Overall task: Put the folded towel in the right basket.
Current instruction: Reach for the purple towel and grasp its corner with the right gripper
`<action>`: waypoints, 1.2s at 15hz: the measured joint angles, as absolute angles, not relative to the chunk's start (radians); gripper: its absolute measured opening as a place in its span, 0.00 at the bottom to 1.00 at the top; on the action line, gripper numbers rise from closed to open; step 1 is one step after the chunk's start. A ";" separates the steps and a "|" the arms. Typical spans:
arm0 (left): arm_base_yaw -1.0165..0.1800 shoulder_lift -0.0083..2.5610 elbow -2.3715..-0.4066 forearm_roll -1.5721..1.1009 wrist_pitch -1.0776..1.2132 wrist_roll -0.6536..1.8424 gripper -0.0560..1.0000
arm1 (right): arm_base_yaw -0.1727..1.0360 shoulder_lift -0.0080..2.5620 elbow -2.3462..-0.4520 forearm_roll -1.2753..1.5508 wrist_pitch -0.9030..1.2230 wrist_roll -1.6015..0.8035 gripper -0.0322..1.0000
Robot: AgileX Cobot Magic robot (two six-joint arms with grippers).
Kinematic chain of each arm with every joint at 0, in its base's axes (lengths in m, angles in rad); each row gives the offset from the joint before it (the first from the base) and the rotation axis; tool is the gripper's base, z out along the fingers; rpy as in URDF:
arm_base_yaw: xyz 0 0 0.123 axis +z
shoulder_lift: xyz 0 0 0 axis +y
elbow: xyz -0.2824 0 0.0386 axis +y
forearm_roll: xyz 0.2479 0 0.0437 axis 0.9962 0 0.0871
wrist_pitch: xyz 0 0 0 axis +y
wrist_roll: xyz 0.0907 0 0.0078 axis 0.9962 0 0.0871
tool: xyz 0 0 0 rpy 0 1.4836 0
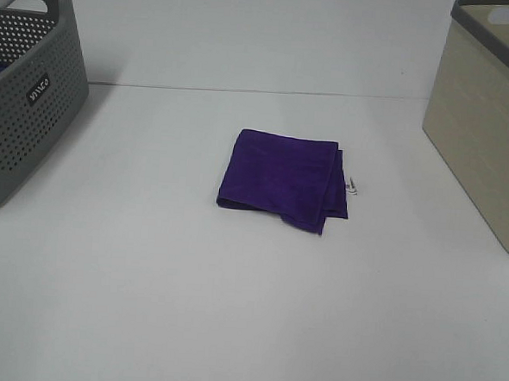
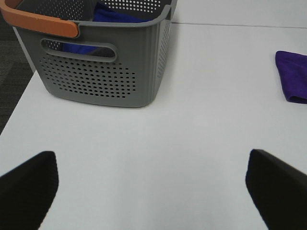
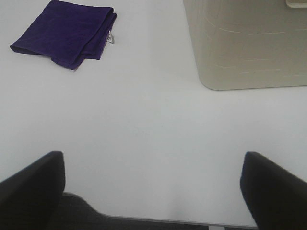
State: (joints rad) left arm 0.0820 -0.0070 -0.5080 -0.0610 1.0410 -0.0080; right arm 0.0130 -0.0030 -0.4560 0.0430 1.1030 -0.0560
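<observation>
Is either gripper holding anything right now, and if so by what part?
Nothing is held. The left gripper and right gripper are both open above the table; the towel lies untouched.

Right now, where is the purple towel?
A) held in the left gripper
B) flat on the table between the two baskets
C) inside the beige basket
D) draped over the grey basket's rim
B: the folded towel lies on the table, apart from the grey basket and the beige basket.

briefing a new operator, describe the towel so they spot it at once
On the white table, look between the grey basket and the beige basket. The towel lies folded midway, dark purple, the only cloth outside a basket.
</observation>
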 joint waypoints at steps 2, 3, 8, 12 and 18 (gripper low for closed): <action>0.082 -0.007 -0.508 -0.061 1.041 -0.008 0.99 | 0.013 -0.003 -0.456 0.043 1.103 -0.056 0.96; 0.082 -0.007 -0.508 -0.061 1.041 -0.008 0.99 | 0.013 -0.003 -0.456 0.043 1.103 -0.056 0.96; 0.082 -0.007 -0.508 -0.061 1.041 -0.008 0.99 | 0.013 -0.003 -0.456 0.043 1.103 -0.056 0.96; 0.082 -0.007 -0.508 -0.061 1.041 -0.008 0.99 | 0.013 -0.003 -0.456 0.043 1.103 -0.056 0.96; 0.082 -0.007 -0.508 -0.061 1.041 -0.008 0.99 | 0.013 -0.003 -0.456 0.043 1.103 -0.056 0.96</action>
State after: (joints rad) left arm 0.0820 -0.0070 -0.5080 -0.0610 1.0410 -0.0080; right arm 0.0130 -0.0030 -0.4560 0.0430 1.1030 -0.0560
